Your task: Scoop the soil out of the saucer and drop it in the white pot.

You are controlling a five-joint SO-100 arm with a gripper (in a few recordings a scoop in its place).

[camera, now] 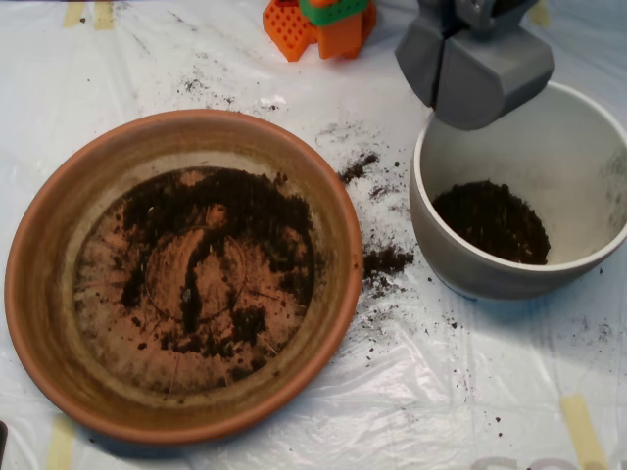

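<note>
On the left sits the saucer, wide and shallow, its flat bottom still smeared with the soil; what is left there is a thin, patchy layer, thickest along the upper and right-hand part of the floor, with bare stained terracotta showing through the middle and lower left. Between the two vessels the worktop, covered in clear plastic sheeting, carries spilled crumbs; one small heap lies just beside the saucer's right rim, another smaller trail sits above it, and fine specks scatter up toward an orange and green plastic block at the top edge. To the right stands the white pot, deep, with a dark mound of soil on its floor, off towards the lower left of the bowl; its walls are otherwise clean but for a dark smudge at the right. The tool hangs over the pot's upper-left rim; its two grey shells meet along a visible seam, so it reads as pressed together, and whether any soil rides inside cannot be told.

The relation that matters: the remaining soil lies down and to the left of the tool, across the pot's rim and the saucer's right wall; most of the task looks done, and I judge the next pass would need a low, scraping reach into the saucer's upper right, where the layer is deepest.
</note>
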